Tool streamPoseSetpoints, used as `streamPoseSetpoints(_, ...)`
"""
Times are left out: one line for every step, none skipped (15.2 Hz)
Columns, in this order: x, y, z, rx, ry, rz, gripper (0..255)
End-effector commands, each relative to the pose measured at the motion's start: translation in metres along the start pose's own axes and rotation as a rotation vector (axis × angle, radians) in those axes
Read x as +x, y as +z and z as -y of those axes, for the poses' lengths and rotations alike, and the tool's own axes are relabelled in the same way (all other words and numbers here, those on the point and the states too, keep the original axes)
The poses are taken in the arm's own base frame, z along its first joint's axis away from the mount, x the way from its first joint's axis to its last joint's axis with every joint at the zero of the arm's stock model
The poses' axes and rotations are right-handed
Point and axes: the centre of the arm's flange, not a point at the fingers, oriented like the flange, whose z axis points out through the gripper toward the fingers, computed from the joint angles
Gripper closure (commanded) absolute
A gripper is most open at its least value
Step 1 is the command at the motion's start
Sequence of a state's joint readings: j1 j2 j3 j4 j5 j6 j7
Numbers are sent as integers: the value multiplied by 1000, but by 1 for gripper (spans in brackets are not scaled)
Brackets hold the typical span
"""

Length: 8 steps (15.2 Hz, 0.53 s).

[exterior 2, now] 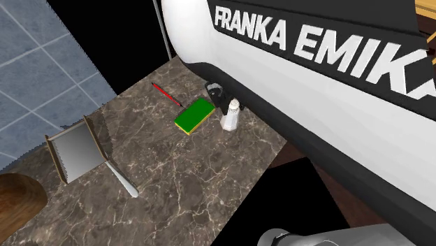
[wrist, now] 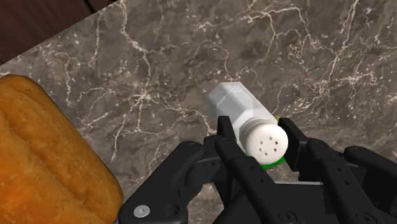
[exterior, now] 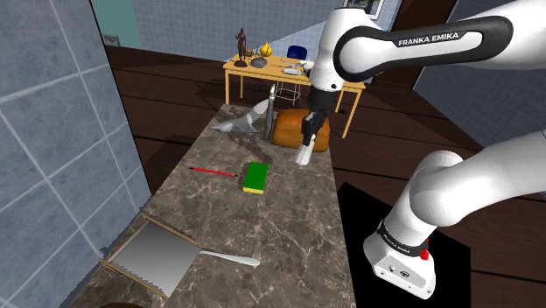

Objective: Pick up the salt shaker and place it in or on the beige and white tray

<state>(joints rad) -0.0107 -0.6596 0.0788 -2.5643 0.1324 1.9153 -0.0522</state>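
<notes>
Hand [wrist: 256, 145] is clamped round the salt shaker [wrist: 236, 105] | it's held just beside the green sponge [exterior: 255, 177] | grab reckoned done | tray [exterior: 159, 254] is parked well apart from the green sponge, so carry and drop-off are left

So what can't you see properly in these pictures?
- Bread: wrist view, cut off by the picture's edge.
- Sponge: wrist view, mostly hidden behind the salt shaker and the tool.
- Brown round thing: second exterior view, cut off at the corner, so I can't name it.
- Things on the far table: shoulder view, too small to name.
</notes>
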Motion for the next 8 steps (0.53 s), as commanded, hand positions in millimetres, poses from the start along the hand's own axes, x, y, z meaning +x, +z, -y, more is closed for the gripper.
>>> streamPoseSetpoints(0, -6, 1, 0, 0, 0, 255)
streamPoseSetpoints(4, -6, 14, 0, 0, 0, 255)
streamPoseSetpoints(8, -6, 26, 0, 0, 0, 255)
streamPoseSetpoints(12, -6, 39, 0, 0, 0, 255)
streamPoseSetpoints(16, -6, 51, 0, 0, 0, 255)
streamPoseSetpoints(20, -6, 64, 0, 0, 0, 255)
streamPoseSetpoints(24, -6, 77, 0, 0, 0, 255)
streamPoseSetpoints(28, -6, 89, 0, 0, 0, 255)
